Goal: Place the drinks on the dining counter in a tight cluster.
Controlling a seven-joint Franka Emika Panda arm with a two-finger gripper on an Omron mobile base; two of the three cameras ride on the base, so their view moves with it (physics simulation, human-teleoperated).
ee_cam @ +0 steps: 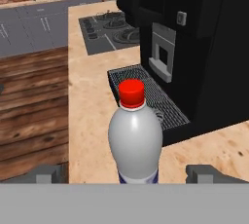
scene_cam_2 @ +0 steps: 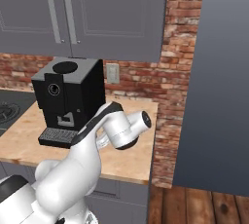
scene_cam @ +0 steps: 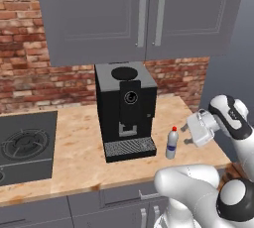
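The small grey-white plastic bottle with red cap [scene_cam: 171, 143] stands upright on the light speckled wooden desk [scene_cam: 74, 157], lower right of centre in the left base view, just beside the front right corner of the boxy black coffee machine [scene_cam: 126, 108] and its grated drip tray. In the hand view the bottle [ee_cam: 134, 138] sits dead centre, w/ the two dark fingertips low at either side of it, well apart. So the end effector [scene_cam: 187, 134] is wide open, nothing held, lined up horizontally on the bottle's body; looks like an approach for a side grasp (my read, not a thing seen).

Why this pose: the bottle is tall and narrow, so coming in level at mid-body keeps it from tipping, and fingers straddling it need only close.

Room and edges: the machine [ee_cam: 194, 47] crowds one side of the bottle, drip tray about a bottle's width from its base, so little slack there. The other side is bare desk running to the edge, wood floor beyond. In the left base view the black stove top [scene_cam: 25, 145] lies at far left, well apart. Grey wall cabinets [scene_cam: 139, 14] hang above, so a lift has limited headroom; the free way out is probably back toward the arm, at lower right.
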